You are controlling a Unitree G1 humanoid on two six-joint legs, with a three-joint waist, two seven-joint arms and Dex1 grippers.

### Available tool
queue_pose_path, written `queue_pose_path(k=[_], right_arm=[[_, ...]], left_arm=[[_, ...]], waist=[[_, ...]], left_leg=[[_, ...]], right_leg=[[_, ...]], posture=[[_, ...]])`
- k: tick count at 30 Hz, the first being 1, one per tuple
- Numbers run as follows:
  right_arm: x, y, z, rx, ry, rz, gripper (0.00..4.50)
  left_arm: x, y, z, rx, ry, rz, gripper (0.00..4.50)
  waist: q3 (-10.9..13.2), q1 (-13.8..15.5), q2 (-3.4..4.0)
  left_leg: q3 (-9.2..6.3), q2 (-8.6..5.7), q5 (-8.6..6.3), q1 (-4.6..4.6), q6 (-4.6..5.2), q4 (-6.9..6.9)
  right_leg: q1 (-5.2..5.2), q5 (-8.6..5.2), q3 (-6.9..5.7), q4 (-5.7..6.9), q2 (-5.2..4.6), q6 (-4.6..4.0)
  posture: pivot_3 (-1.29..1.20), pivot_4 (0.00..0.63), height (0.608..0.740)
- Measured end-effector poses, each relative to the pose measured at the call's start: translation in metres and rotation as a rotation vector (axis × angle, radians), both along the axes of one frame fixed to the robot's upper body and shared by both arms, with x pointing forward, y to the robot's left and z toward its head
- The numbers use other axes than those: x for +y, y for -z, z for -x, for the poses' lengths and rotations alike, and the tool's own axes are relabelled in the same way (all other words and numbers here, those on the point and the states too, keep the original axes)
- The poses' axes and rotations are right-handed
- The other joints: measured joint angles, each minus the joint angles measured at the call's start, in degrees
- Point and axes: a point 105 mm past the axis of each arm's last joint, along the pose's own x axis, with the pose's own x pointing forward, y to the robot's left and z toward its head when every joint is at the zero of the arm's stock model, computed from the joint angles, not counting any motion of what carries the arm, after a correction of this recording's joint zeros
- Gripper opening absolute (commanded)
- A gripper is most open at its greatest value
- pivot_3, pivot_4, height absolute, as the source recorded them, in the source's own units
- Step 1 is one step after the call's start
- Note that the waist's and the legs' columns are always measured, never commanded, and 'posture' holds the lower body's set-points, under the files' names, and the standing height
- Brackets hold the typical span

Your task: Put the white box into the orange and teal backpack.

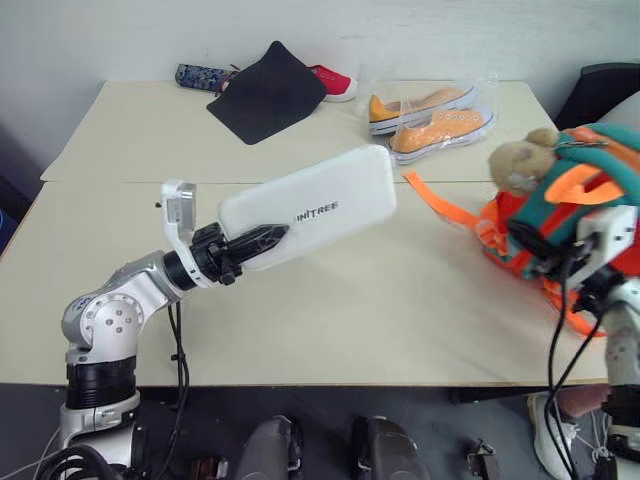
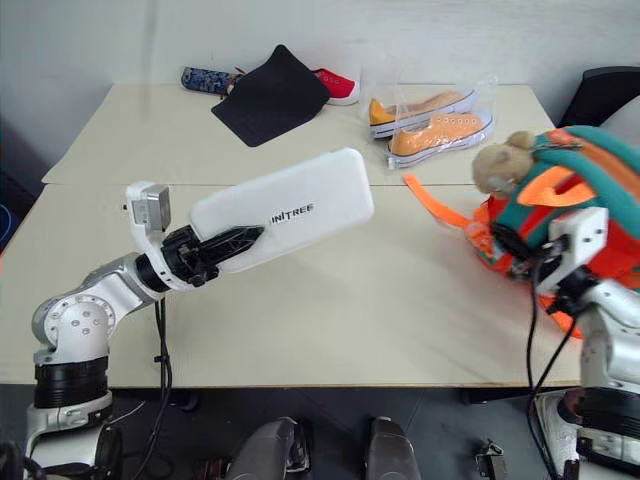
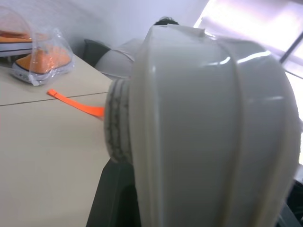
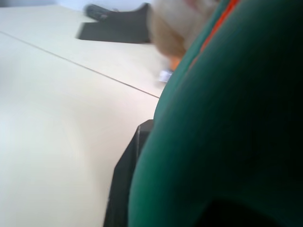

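The left hand (image 1: 262, 240) is clamped on one short end of the flat white oblong plastic box (image 1: 312, 205) with rounded corners and small dark lettering. It holds the box in the air above the pale beige counter (image 1: 330, 310), and the free end of the box points toward the backpack and is a little higher than the held end. In the left wrist view the box (image 3: 208, 127) is pressed between the black fingers (image 3: 111, 196).

Behind the box, at the far side of the counter, a flat black cloth pad (image 1: 268, 92) lies, with a dark patterned pouch (image 1: 200, 76) and a red shoe (image 1: 335, 82) touching its edges. Between the pad and the backpack, two orange sneakers in clear plastic bags (image 1: 430, 118) lie side by side.

The small orange backpack with teal trim (image 1: 570, 200) stands at the edge of the counter, well apart from the box. A tan plush animal toy (image 1: 520, 160) hangs on its upper part, on the side that faces the box. One bright orange strap (image 1: 440, 205) lies flat on the counter and points toward the box.

The right hand (image 1: 535, 250) is at the front of the backpack, against its fabric. Its fingers are mostly covered by the teal fabric, so one cannot tell if they are apart, together or gripping.
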Motion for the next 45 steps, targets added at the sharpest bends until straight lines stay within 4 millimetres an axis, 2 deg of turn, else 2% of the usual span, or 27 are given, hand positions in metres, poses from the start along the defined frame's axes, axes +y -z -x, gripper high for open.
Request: queue_pose_path(k=[3,6,9,12,14,16,18,19,22,27,31,36,41,44,45], right_arm=[[0.057,-0.004,0.005,-0.016,-0.205,0.031,0.04],[0.096,-0.010,0.024,-0.007,-0.391,0.028,0.04],[0.123,-0.019,0.047,0.027,-0.546,-0.015,0.04],[0.138,-0.025,0.077,0.136,-0.708,-0.034,0.04],[0.132,-0.023,0.096,0.241,-0.769,-0.012,0.04],[0.117,-0.015,0.110,0.358,-0.777,0.013,0.04],[0.101,-0.011,0.117,0.447,-0.758,0.034,0.04],[0.094,-0.013,0.116,0.464,-0.742,0.041,0.04],[0.083,-0.022,0.107,0.451,-0.698,0.041,0.04],[0.071,-0.016,0.097,0.496,-0.648,0.019,0.04],[0.071,-0.013,0.098,0.510,-0.664,0.031,0.04],[0.070,-0.010,0.099,0.516,-0.657,0.045,0.04],[0.073,-0.009,0.101,0.532,-0.663,0.050,0.04],[0.075,-0.010,0.103,0.543,-0.671,0.053,0.04],[0.076,-0.011,0.103,0.547,-0.675,0.055,0.04]], left_arm=[[0.019,-0.010,-0.003,-0.018,-0.090,0.014,1.23],[0.032,-0.012,-0.009,-0.015,-0.182,0.030,1.23],[0.042,-0.014,-0.012,-0.010,-0.244,0.048,1.23],[0.049,-0.018,-0.013,-0.020,-0.269,0.051,1.23],[0.056,-0.022,-0.012,-0.038,-0.290,0.068,1.23],[0.072,-0.023,-0.006,-0.065,-0.335,0.071,1.23],[0.080,-0.017,0.002,-0.064,-0.335,0.027,1.23],[0.077,-0.016,0.005,-0.068,-0.312,0.012,1.23],[0.056,-0.020,0.014,-0.120,-0.203,-0.051,1.23],[0.011,-0.014,0.026,-0.259,-0.004,-0.289,1.23],[-0.009,-0.025,0.018,-0.403,0.052,-0.373,1.23],[-0.029,-0.021,-0.001,-0.491,0.112,-0.417,1.23],[-0.051,-0.028,-0.018,-0.610,0.167,-0.569,1.23],[-0.071,-0.035,-0.028,-0.664,0.218,-0.670,1.23],[-0.084,-0.037,-0.033,-0.682,0.240,-0.714,1.23]], waist=[[0.0,-0.5,0.03],[0.0,-0.4,0.04],[0.1,-0.3,-0.03],[0.1,0.1,-0.05],[0.1,0.7,-0.06],[0.1,0.8,-0.11],[0.1,0.8,-0.11],[0.1,0.8,-0.12],[0.1,0.9,-0.30],[0.2,1.8,-0.24],[0.2,2.3,-0.24],[0.2,2.4,-0.25],[0.2,2.4,-0.25],[0.2,2.4,-0.26],[0.2,2.4,-0.27]], left_leg=[[0.00,0.02,-0.02,0.00,-0.09,-0.06],[-0.01,0.00,-0.09,-0.05,-0.06,-0.06],[-0.02,-0.04,-0.18,-0.09,0.03,0.01],[-0.05,-0.05,-0.34,-0.09,-0.06,0.01],[-0.06,-0.05,-0.56,-0.09,-0.22,0.02],[-0.10,-0.05,-0.64,-0.10,-0.23,0.00],[-0.07,-0.06,-0.70,-0.10,-0.17,0.01],[-0.05,-0.06,-0.71,-0.11,-0.16,0.04],[-0.06,-0.05,-0.69,-0.10,-0.18,0.09],[-0.01,-0.06,-0.67,-0.11,-0.25,-0.05],[-0.01,-0.06,-0.68,-0.17,-0.24,-0.04],[0.00,-0.09,-0.72,-0.22,-0.12,0.06],[-0.01,-0.10,-0.67,-0.25,-0.04,0.09],[-0.01,-0.10,-0.50,-0.26,0.25,0.11],[-0.02,-0.10,-0.49,-0.27,0.27,0.13]], right_leg=[[-0.06,0.00,-0.01,0.11,0.03,-0.01],[-0.05,0.00,-0.02,0.18,0.02,0.00],[-0.04,0.00,-0.01,0.13,-0.02,0.00],[-0.03,0.00,0.00,0.00,-0.06,0.00],[-0.04,0.00,0.01,-0.14,-0.08,-0.01],[-0.01,0.00,0.02,-0.25,-0.07,-0.01],[0.02,0.00,0.05,-0.34,-0.08,-0.01],[0.03,0.00,0.07,-0.36,-0.09,-0.01],[0.05,0.01,0.08,-0.37,-0.12,0.01],[-0.06,0.00,0.10,-0.38,-0.12,-0.01],[-0.04,0.00,0.05,-0.44,-0.10,-0.01],[0.02,0.04,0.00,-0.55,-0.10,0.07],[0.03,0.05,-0.07,-0.54,-0.09,0.08],[0.04,0.06,-0.11,-0.53,-0.08,0.10],[0.06,0.06,-0.12,-0.53,-0.08,0.11]], posture=[[0.00,0.150,0.740],[0.00,0.150,0.740],[0.00,0.150,0.740],[0.00,0.150,0.740],[0.00,0.150,0.740],[0.00,0.150,0.740],[0.00,0.150,0.740],[0.00,0.150,0.740],[0.00,0.150,0.740],[0.00,0.150,0.740],[0.00,0.150,0.740],[0.00,0.150,0.740],[0.00,0.150,0.740],[0.00,0.150,0.740],[0.00,0.150,0.740]])
